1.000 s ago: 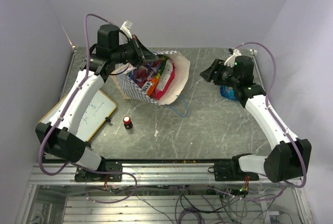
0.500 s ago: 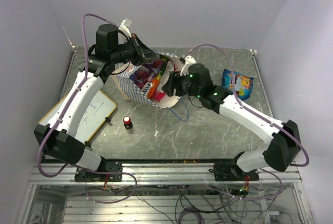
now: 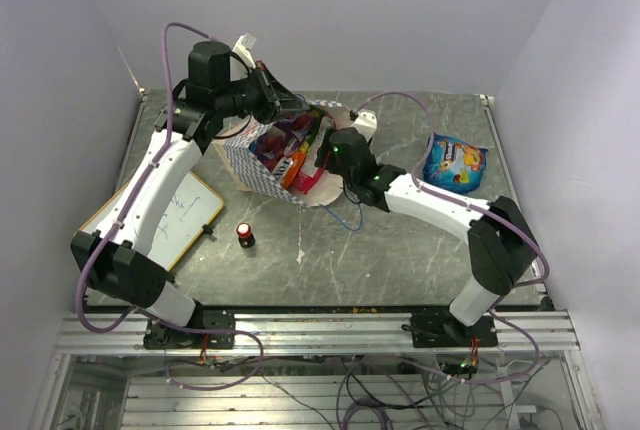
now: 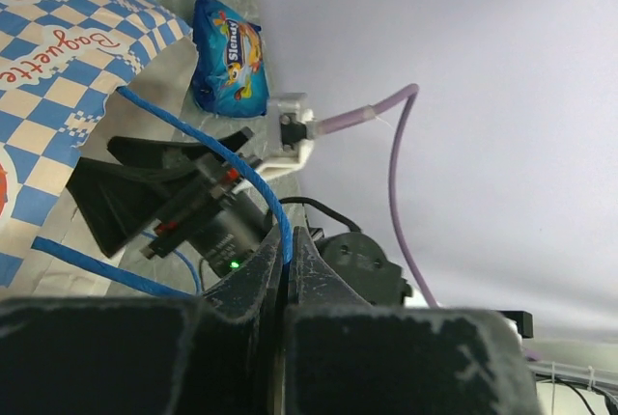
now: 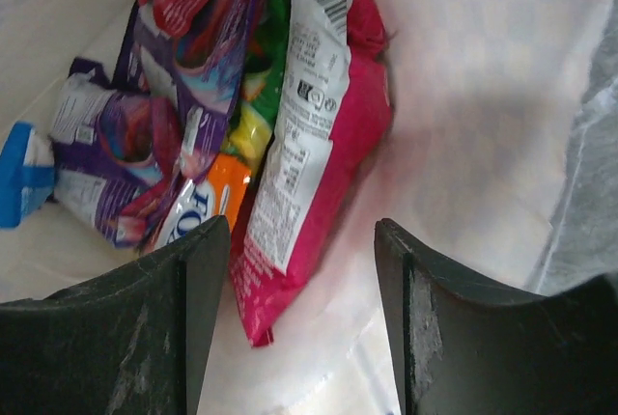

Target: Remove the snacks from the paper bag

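Lilac walls enclose a grey marbled tabletop. Left gripper clamps the checkered paper bag's blue cord handle; right gripper gapes over a pink snack packet.

Lab bench: plain walls, aluminium frame, loose cables

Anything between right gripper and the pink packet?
Nothing. Right wrist view: open right gripper faces the pink packet directly, inside the paper bag.
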